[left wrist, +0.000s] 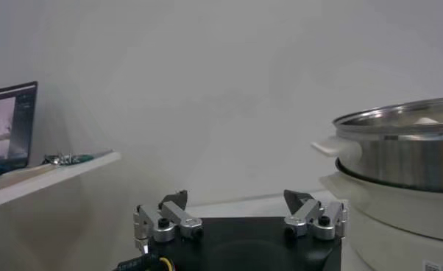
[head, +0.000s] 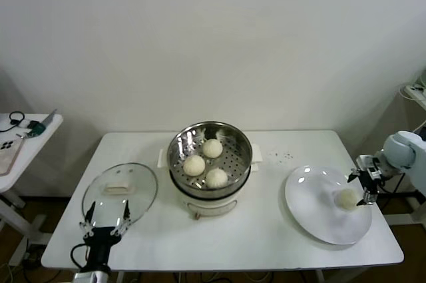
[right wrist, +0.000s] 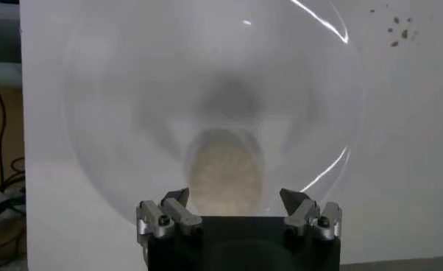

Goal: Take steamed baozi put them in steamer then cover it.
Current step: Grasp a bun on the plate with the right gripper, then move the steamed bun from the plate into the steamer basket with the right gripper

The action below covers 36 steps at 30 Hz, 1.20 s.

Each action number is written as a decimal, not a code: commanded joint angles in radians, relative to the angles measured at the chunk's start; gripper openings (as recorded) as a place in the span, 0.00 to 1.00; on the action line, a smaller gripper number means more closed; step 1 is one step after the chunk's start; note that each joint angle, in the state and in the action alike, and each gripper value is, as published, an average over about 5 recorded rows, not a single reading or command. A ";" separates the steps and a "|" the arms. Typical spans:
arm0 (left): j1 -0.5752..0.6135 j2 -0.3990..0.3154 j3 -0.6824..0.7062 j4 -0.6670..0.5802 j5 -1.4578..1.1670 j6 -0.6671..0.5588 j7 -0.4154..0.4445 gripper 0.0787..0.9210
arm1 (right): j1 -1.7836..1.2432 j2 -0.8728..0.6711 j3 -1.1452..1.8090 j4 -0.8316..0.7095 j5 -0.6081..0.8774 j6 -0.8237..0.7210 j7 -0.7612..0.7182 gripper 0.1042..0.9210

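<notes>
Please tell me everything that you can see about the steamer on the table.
The steamer stands upright near the middle of the white table. Its upper part is a round, shiny steel basket with a perforated floor; below sits a cream-white pot base with small side handles. It is uncovered: the glass lid lies flat on the table at the robot's left, apart from it. Three steamed baozi rest inside on the basket floor. No gripper touches it.

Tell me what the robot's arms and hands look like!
The left gripper has a black body, silvery metal fingers with dark tips, and a black cable curling beside it. The right gripper looks the same, and its arm is smooth, rounded and white-grey.
</notes>
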 commanded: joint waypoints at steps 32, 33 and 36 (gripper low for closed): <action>0.000 -0.006 0.000 -0.008 0.015 0.000 -0.002 0.88 | 0.017 0.042 -0.010 -0.038 0.062 -0.012 -0.003 0.73; 0.001 -0.005 0.000 -0.009 0.017 0.001 -0.001 0.88 | 0.040 0.036 -0.033 -0.030 0.096 -0.024 0.000 0.73; 0.007 -0.004 0.002 -0.017 0.025 0.002 0.002 0.88 | 0.157 0.021 -0.140 0.002 0.218 -0.072 0.010 0.73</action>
